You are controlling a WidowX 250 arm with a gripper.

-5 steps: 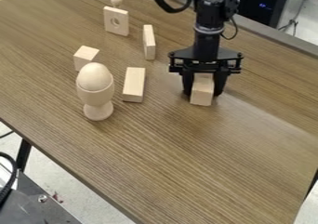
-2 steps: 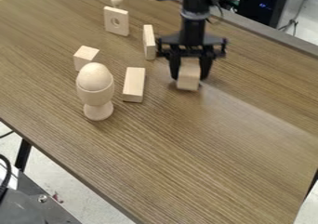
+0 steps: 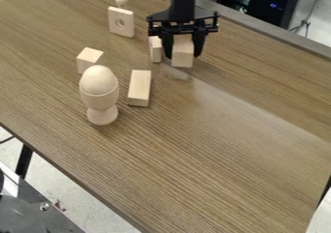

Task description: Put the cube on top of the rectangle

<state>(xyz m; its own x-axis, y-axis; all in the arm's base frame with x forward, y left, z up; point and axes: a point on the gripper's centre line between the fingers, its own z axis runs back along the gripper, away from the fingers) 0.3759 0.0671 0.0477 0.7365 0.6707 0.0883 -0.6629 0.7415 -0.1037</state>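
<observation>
Gripper [image 3: 184, 56] and wooden block [image 3: 182, 61] have shifted up and leftward in the view; the fingers clasp that block, probably the cube, just right of a narrow block [image 3: 155, 50] and beyond the flat rectangular block [image 3: 139, 87].

No text, label, brand, number or sign can be read.
</observation>
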